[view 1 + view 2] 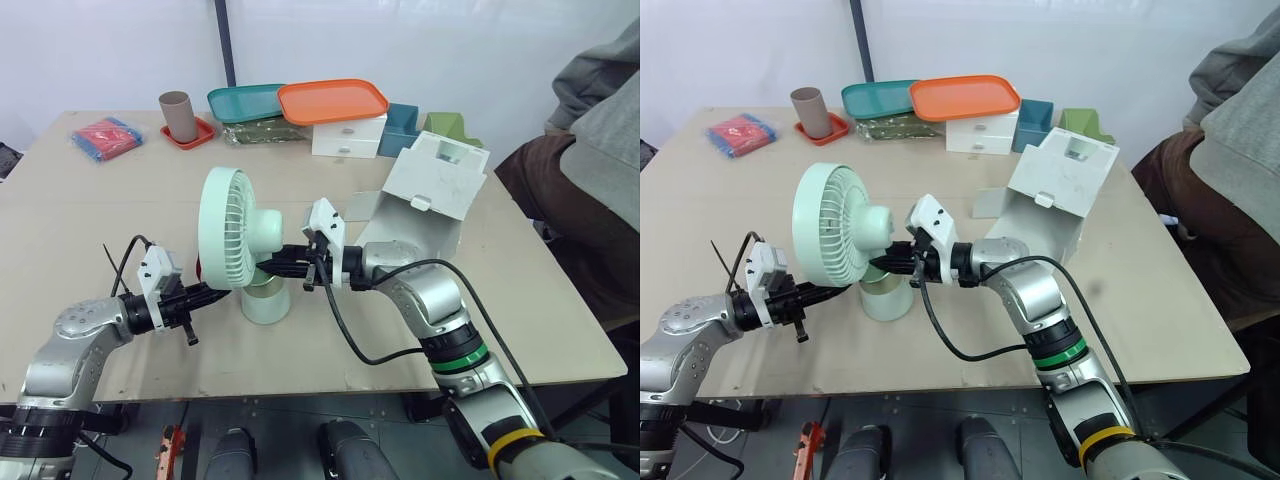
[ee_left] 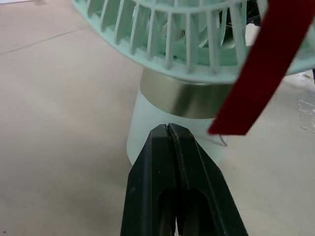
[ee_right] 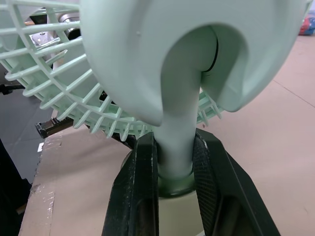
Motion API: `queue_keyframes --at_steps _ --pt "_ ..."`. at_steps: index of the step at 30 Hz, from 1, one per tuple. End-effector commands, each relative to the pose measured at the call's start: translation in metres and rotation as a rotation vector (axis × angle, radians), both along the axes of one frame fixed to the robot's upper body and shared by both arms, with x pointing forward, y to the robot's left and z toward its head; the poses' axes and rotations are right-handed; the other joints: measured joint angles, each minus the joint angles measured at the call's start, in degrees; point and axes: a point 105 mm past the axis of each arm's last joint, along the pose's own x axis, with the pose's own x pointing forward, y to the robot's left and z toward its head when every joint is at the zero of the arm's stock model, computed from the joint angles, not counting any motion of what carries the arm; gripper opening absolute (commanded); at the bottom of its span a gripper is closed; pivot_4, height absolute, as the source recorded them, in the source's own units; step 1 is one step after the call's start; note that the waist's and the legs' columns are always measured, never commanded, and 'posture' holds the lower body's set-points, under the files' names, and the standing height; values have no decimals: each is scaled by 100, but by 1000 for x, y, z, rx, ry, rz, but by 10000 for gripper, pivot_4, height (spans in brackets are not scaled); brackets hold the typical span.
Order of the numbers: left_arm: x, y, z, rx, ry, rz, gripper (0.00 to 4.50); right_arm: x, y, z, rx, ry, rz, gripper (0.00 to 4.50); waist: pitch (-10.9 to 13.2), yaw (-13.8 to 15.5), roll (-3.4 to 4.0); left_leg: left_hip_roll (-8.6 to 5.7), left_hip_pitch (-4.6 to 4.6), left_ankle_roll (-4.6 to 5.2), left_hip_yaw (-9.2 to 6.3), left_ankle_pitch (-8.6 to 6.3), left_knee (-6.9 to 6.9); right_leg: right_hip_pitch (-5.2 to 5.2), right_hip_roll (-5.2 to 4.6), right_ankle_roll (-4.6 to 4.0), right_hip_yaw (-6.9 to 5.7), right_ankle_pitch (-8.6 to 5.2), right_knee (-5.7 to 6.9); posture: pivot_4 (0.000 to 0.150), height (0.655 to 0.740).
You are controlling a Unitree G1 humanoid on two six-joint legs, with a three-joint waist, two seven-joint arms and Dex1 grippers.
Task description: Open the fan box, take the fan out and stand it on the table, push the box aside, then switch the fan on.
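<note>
Standing upright on the table (image 1: 90, 210), the pale green fan (image 1: 240, 232) rests on its round base (image 1: 265, 302) near the front edge, with its grille (image 1: 222, 225) turned toward the robot's left. The right gripper (image 1: 276, 265) reaches in from behind the fan head, and in the right wrist view its two black fingers (image 3: 140, 187) pinch the fan's slim neck (image 3: 177, 123) between them, one on each side just above the base. The left gripper (image 1: 218, 291) comes low from the opposite side, below the grille; in the left wrist view its fingers (image 2: 169, 147) are pressed together with nothing between them, the tip pointing at the lower part of the base, very near it, though I cannot tell whether it touches. A red strap (image 2: 256, 73) hangs down in front of the grille beside that tip. The white fan box (image 1: 432, 185) lies open on the table to the robot's right of the fan, apart from it, its flap raised. Along the far edge sit an orange tray (image 1: 333, 100) on a white drawer unit (image 1: 348, 138), a teal tray (image 1: 245, 100), a brown cup (image 1: 180, 115) and a red and blue packet (image 1: 105, 135). A person (image 1: 600, 150) sits at the table's right end.
</note>
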Motion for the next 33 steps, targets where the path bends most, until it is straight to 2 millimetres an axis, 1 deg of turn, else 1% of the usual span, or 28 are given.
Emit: queue_keyframes --at_steps 1,17,27,33 --pt "3 -1 -2 23 -34 -14 978 -10 5 16 33 -95 37 4013 0 2 0 0 0 0 0 0 2 0 0 0 0 0 3 1500 7400" --pt "5 -4 -7 16 -28 -27 978 -11 5 12 15 -98 31 4013 0 1 0 -1 7 2 1 2 28 0 2 1 4 -3 39 1500 7400" --pt "5 -10 -16 28 -9 -51 978 -13 6 10 8 -95 31 4013 0 0 0 -1 8 2 2 2 30 0 2 2 6 -4 42 1500 7400" --pt "7 -16 -17 23 -15 -56 978 -16 6 8 5 -89 39 4013 0 2 0 -1 10 2 3 2 31 1 2 2 8 -5 45 1500 7400"
